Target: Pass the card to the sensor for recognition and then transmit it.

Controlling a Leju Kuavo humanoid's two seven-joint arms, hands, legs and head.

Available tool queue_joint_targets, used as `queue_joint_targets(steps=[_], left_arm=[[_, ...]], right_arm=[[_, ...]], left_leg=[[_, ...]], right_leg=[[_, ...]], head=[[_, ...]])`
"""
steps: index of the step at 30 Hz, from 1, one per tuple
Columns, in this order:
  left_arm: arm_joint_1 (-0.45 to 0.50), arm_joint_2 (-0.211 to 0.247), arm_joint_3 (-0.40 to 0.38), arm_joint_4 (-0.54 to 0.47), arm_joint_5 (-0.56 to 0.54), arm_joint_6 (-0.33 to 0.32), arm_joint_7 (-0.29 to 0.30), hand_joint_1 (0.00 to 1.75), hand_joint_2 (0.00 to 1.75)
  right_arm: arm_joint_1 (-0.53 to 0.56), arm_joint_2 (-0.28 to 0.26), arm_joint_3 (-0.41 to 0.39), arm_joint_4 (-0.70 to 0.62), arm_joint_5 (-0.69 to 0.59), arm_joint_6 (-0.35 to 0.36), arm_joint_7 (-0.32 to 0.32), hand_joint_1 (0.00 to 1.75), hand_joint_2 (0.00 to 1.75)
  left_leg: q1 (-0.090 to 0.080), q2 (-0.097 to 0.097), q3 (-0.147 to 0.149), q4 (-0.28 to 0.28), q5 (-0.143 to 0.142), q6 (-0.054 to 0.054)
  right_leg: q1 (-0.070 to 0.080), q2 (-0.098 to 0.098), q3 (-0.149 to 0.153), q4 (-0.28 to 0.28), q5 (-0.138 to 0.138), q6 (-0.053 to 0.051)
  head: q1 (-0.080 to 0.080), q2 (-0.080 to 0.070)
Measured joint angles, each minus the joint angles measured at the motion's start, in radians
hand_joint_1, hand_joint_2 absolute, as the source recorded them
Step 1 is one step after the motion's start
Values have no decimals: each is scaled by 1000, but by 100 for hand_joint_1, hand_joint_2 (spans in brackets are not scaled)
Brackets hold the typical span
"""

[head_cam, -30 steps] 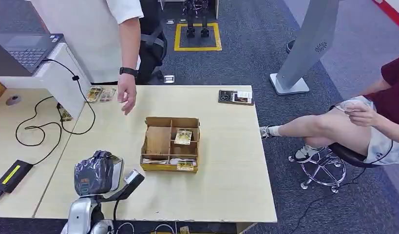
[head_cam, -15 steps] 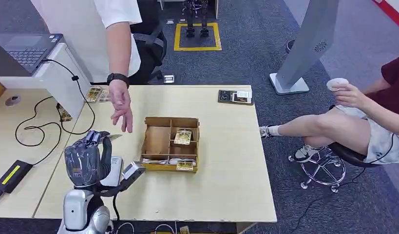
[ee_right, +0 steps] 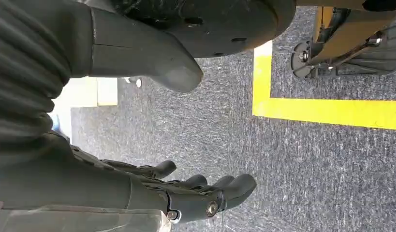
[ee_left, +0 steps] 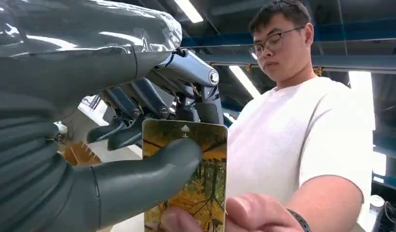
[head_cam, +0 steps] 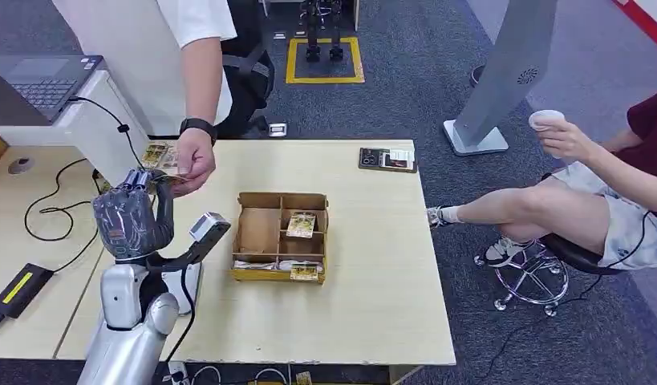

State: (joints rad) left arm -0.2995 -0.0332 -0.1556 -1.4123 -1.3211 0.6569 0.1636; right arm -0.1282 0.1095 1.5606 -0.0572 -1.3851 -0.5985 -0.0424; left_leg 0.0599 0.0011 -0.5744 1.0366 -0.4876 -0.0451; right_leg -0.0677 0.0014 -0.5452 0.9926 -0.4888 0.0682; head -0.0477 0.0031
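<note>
The left hand is raised above the left part of the table, thumb pressed against the face of a card and dark fingers curled behind it, so the card is pinched in its grip. A person's hand, with a black watch on the wrist, meets it from the far side, and that person's fingertips touch the card's free end. The right hand hangs over grey carpet with its fingers loosely spread and nothing in it.

The card is a glossy rectangle printed with yellow-leaved trees and dark trunks, a small white arrow mark near one short edge. It sits upright between thumb and fingers, held off the table.

The table is pale wood with a smooth top. Near its middle lies a shallow cardboard tray split into compartments; more cards lie in the right-hand ones, one propped at a tilt. A few cards lie flat near the far left edge, and a dark flat card holder rests at the far right corner. A black cable loops across an adjoining table, beside a white box with a laptop on top. A small camera on a black stalk is mounted on the left arm.

The floor is dark grey carpet with a yellow taped square. A grey stand leans on a white base. At the right a seated person holds a white cup.
</note>
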Motion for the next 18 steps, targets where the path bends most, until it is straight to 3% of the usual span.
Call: queue_joint_targets(steps=[1,2,11,18], left_arm=[[-9,0,0,8,8,-1,2,10,175],[-19,0,-1,14,16,-1,3,0,175],[-73,-2,-40,53,112,3,-15,0,175],[-83,0,-58,58,121,6,-29,0,175]], right_arm=[[-1,0,0,-1,0,0,1,0,175],[-1,0,0,-2,3,0,1,0,175],[-6,-2,0,-8,29,-5,11,0,175],[-6,-3,0,-10,27,-6,10,0,175]], left_leg=[[0,0,0,0,0,0],[0,0,0,0,0,0],[0,0,0,0,0,0],[0,0,-1,0,0,0]], right_leg=[[0,0,0,0,0,0],[0,0,0,0,0,0],[0,0,0,0,0,0],[0,0,0,0,0,0]], head=[[0,0],[0,0],[0,0],[0,0]])
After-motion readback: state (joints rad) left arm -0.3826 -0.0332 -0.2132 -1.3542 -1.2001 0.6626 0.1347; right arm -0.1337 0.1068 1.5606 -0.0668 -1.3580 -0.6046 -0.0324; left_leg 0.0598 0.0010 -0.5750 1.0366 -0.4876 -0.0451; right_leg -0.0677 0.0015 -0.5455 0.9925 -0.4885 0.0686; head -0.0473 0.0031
